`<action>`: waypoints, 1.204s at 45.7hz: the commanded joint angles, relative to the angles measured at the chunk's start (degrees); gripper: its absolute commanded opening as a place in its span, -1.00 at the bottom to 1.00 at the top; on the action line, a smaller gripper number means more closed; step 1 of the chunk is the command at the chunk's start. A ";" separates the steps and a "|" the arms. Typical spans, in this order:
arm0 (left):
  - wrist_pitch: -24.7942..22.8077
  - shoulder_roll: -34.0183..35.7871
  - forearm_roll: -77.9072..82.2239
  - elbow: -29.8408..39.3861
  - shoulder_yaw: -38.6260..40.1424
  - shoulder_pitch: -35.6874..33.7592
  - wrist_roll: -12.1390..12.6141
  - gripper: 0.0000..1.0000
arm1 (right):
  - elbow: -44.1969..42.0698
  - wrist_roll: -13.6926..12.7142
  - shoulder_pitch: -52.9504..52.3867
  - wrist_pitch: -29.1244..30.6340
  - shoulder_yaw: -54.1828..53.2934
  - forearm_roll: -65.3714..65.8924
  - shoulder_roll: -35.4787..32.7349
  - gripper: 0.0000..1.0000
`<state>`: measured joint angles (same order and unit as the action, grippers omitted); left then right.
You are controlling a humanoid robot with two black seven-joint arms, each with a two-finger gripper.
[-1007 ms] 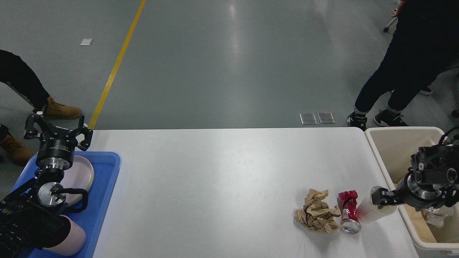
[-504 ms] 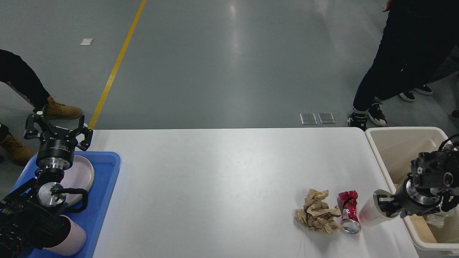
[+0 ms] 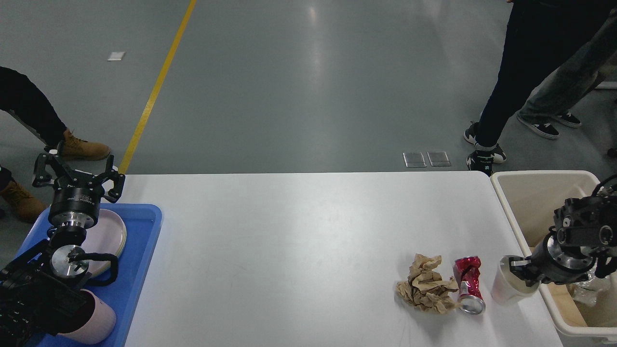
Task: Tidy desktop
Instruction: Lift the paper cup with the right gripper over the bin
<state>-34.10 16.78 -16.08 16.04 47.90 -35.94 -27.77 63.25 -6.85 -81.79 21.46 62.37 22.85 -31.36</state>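
Nearest on the left, a pale pink cylindrical mug (image 3: 96, 324) lies on its side in the blue plastic tray (image 3: 142, 260), partly under the black left arm. Just beyond it a pale pink round plate (image 3: 107, 237) rests in the same tray. The left gripper (image 3: 77, 174) hovers above the tray's far end with its fingers spread apart and nothing between them, exactly as it did a second ago.

On the right, a white translucent plastic cup (image 3: 506, 288) stands near the edge of the large white rectangular desktop (image 3: 299, 241), which fills the middle of the view between the tray and the cream-white rectangular bin (image 3: 540, 202). The right gripper (image 3: 523, 271) is clamped on the cup's rim. Compared with a second ago the cup is more upright and sits slightly further right, closer to the bin, and its reddish tint still shows faintly.

Just left of the cup lies a crushed red metal can (image 3: 468, 284), touching a crumpled wad of brown paper (image 3: 426, 290); neither has shifted.

Farther off, on the grey floor, the person in dark trousers (image 3: 525, 72) still stands near the table, and a second pair of legs in grey trousers (image 3: 564, 82) has come into view.
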 commanded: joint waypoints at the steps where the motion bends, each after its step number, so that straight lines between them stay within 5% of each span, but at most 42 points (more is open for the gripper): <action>1: 0.00 0.00 0.00 -0.04 0.00 0.00 0.00 0.92 | 0.82 0.00 -5.12 5.59 0.21 0.18 -3.09 -1.00; 15: 0.00 0.00 0.00 -0.04 0.00 0.00 0.00 0.92 | 0.99 0.00 -31.13 33.54 4.78 0.44 -7.93 -1.00; 30: 0.00 0.00 0.00 -0.04 0.00 0.00 0.00 0.92 | 1.35 0.26 -49.51 33.54 4.96 0.00 -5.21 -1.00; 55: 0.00 0.00 0.00 -0.04 0.00 0.00 0.00 0.92 | -1.28 0.08 -52.07 33.54 1.00 0.70 -2.74 -1.00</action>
<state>-34.10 16.79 -16.08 16.02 47.90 -35.95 -27.77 64.55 -6.54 -134.43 55.00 61.82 22.61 -32.93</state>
